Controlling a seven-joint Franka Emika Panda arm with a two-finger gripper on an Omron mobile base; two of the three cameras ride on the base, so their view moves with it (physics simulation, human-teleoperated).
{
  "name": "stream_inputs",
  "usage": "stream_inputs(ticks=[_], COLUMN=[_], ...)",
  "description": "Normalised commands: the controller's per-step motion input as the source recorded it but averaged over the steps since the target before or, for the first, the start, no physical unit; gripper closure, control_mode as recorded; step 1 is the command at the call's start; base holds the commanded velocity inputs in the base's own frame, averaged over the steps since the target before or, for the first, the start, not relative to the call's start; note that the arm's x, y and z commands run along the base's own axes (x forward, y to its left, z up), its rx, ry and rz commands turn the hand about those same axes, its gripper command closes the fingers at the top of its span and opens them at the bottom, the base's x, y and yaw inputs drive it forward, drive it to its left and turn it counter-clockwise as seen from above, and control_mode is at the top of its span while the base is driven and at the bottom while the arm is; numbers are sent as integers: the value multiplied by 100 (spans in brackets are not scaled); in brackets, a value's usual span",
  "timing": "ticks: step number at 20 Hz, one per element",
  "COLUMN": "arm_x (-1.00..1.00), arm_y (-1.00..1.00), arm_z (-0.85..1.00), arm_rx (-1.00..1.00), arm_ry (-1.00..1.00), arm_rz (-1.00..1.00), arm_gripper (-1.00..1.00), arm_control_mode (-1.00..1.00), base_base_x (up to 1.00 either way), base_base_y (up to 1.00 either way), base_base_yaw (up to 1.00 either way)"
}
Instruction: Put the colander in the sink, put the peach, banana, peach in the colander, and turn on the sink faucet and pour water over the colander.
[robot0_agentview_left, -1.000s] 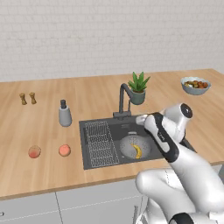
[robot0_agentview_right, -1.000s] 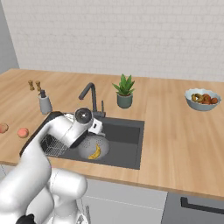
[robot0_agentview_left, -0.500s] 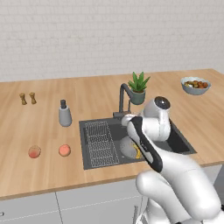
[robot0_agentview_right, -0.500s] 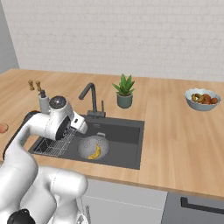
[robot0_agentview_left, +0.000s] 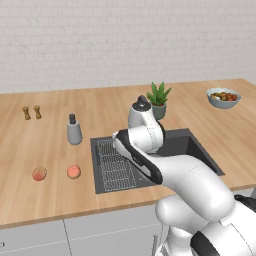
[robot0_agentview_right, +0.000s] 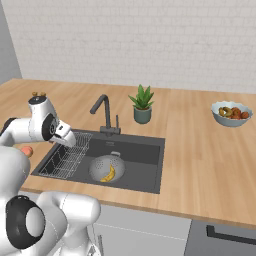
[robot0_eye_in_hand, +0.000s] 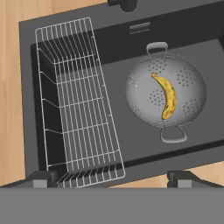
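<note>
With the colander (robot0_eye_in_hand: 165, 97) already sitting in the sink (robot0_agentview_right: 145, 150) and the banana (robot0_eye_in_hand: 168, 97) lying inside it, we judge the two peaches are what's left before the faucet (robot0_agentview_right: 102, 112). The gripper (robot0_eye_in_hand: 111, 179) hangs above the sink, over the wire rack (robot0_eye_in_hand: 78, 105), its jaws spread wide with nothing between them. Both peaches sit on the counter (robot0_agentview_left: 50, 150) left of the sink: the nearer peach (robot0_agentview_left: 73, 172) just beside the rim, the far peach (robot0_agentview_left: 39, 174) further left, well apart from the gripper. We expect a peach to be light, round and a bit soft, likely to roll if nudged, so we'd come straight down and close across its widest middle, gently, not squeezing hard. The skin looks smooth, so a pinch off centre may squirt it out sideways. The colander is rigid metal and needs no more handling; we'd drop fruit in beside the banana.
</note>
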Motion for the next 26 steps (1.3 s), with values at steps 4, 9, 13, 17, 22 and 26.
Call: stream_inputs(ticks=[4,9,13,17,22,26], arm_x=[0,5,16,26,22,8], arm_y=[70,56,41,41,52,71], arm_z=[-11,-28,-17,0,0,1], arm_rx=[-4,-1,0,0,0,-3], arm_ry=[0,0,2,1,5,6], arm_rz=[2,16,27,33,28,17], arm_gripper=[-100,-100,-100,-100,-100,-100], arm_control_mode=[-100,-100,-100,-100,-100,-100], base_base_x=[0,0,0,0,0,0], base_base_y=[0,0,0,0,0,0], base_base_yaw=[0,0,0,0,0,0])
